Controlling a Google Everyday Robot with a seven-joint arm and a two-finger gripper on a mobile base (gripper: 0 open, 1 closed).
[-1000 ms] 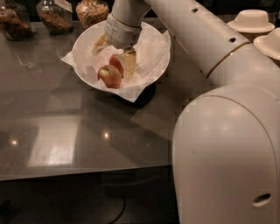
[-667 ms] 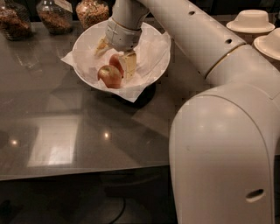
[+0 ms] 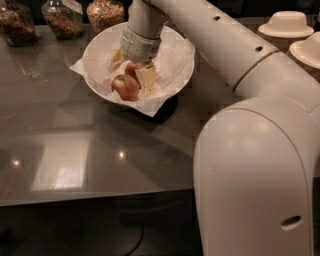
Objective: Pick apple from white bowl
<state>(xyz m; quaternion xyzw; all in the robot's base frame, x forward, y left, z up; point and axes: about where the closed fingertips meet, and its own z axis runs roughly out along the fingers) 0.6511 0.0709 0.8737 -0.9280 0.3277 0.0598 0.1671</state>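
The white bowl (image 3: 175,75), lined with crinkled white paper, stands on the dark counter at the upper middle. A red and yellow apple (image 3: 125,86) lies in its front left part. My gripper (image 3: 131,70) reaches down into the bowl from above. It is open, with one pale finger (image 3: 147,80) just right of the apple and the other finger (image 3: 116,57) behind and left of it. The apple's top sits between the fingers, and it rests on the paper.
Three glass jars of grain (image 3: 104,14) stand at the counter's back left. Stacked beige paper bowls (image 3: 286,24) stand at the back right. My big white arm (image 3: 250,150) fills the right side. The counter's front edge (image 3: 95,195) runs across the lower left.
Almost nothing differs: the gripper stays over the apple in the bowl, perhaps a little lower. The apple has not moved.
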